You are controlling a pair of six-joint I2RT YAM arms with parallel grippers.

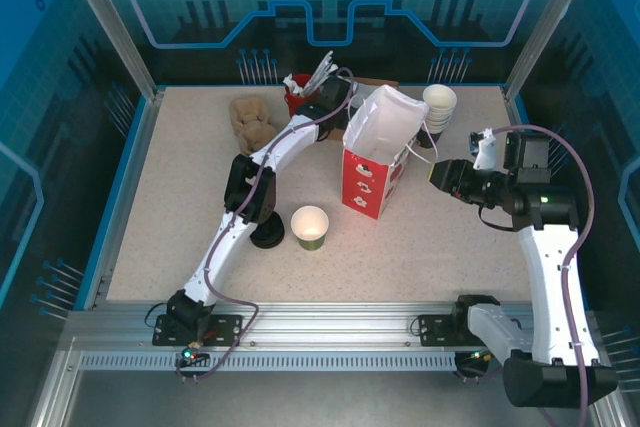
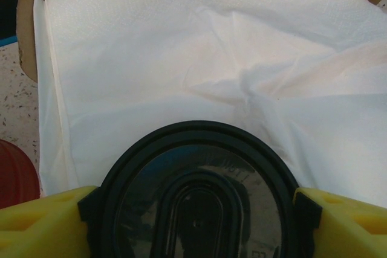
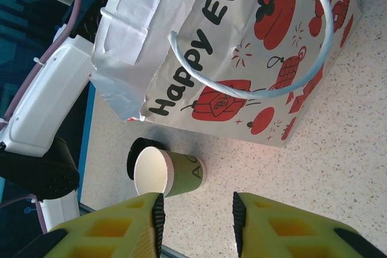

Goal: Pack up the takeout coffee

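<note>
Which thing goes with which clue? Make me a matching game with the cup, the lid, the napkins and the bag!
Things:
1. green cup
2. black lid
3. white napkins
4. paper bag

Clues:
A. pinched in the left gripper
B. has red pictures
C. stands open on the table
D. lie in a cardboard box

Pairs: 1-C, 2-A, 3-D, 4-B

Glossy black plastic lid [image 2: 196, 209], matt paper cup [image 1: 310, 227].

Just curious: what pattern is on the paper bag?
The bag shows red drawings, black lettering; right wrist view.
</note>
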